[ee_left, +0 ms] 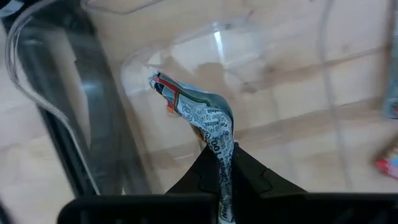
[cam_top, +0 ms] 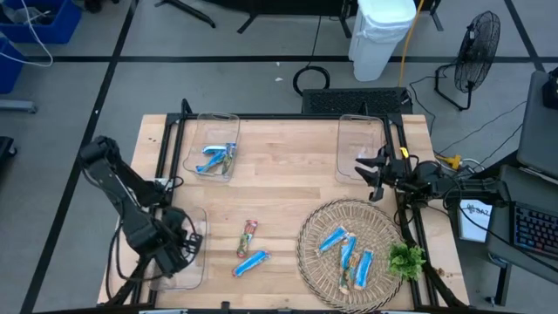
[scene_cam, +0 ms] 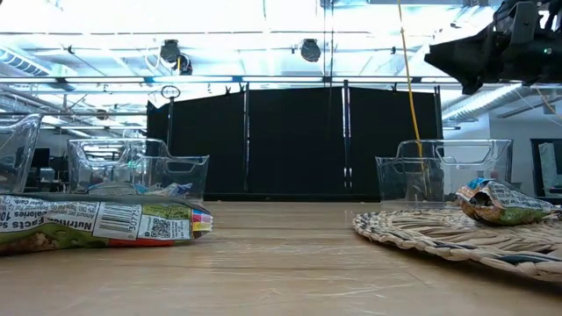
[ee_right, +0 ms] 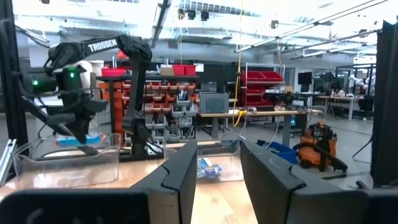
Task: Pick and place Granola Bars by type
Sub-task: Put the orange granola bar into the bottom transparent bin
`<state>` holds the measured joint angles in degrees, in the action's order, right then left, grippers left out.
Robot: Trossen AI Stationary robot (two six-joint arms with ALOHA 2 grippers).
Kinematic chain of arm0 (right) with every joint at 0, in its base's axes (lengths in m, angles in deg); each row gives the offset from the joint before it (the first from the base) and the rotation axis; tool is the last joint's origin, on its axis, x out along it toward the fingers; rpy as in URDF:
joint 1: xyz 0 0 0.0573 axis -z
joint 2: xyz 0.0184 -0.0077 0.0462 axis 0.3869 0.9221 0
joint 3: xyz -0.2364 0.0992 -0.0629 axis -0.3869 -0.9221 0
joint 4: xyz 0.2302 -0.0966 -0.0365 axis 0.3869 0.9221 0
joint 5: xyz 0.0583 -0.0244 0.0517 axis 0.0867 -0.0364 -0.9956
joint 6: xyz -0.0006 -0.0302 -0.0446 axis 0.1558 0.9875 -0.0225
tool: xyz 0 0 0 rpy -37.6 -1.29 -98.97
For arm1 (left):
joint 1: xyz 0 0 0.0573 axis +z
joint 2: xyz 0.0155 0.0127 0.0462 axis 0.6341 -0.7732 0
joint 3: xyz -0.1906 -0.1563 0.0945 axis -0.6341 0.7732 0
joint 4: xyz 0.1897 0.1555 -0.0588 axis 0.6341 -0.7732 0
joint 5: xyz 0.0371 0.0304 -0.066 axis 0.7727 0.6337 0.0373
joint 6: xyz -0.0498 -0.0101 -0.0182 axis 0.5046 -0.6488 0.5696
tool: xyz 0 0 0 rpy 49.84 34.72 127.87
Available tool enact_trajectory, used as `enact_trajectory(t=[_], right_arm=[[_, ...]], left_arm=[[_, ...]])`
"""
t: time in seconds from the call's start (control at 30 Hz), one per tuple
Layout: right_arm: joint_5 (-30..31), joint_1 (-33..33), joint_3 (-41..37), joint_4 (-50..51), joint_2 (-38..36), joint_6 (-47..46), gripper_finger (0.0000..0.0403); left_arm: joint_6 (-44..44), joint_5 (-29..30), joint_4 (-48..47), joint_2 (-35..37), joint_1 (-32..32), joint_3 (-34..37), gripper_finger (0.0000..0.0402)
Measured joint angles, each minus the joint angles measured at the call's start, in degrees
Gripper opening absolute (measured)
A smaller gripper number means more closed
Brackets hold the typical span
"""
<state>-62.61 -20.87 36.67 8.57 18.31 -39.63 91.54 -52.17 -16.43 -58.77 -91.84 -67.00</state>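
While lowered, left pincer [ee_left: 222, 167] (shut) pinches bar [ee_left: 205, 118].

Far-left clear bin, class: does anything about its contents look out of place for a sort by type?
Yes. The far-left clear bin seems to hold blue bars with a multicoloured bar among them, so the types look mixed there.

Two bars [cam_top: 249, 251] are lying on the bare table [cam_top: 279, 192] between the near-left bin [cam_top: 193, 262] and the woven mat [cam_top: 314, 253], which is carrying four more bars [cam_top: 347, 255]. A leafy sprig [cam_top: 406, 259] is sitting at the mat's right edge. The far-left bin [cam_top: 212, 146] is holding several bars [cam_top: 216, 159], and the far-right bin [cam_top: 359, 144] is standing behind the mat.
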Motion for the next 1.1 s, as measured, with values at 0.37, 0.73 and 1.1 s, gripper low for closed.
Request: enact_trajectory(t=[0.37,0.73,1.1], right_arm=[[-0.1,0.0,0.0,0.3,0.0,0.8,0.0114],[-0.1,0.0,0.0,-0.2,0.0,3.3,0.0114],[-0.1,0.0,0.0,-1.1,0.0,3.5,0.0114]], left_arm=[[0.1,-10.6,-2.4,-4.4,1.5,0.0,0.0013],[0.4,-12.6,-2.4,-4.4,1.9,3.4,0.0015],[0.6,-11.6,-2.1,-4.4,2.3,3.9,0.0058]])
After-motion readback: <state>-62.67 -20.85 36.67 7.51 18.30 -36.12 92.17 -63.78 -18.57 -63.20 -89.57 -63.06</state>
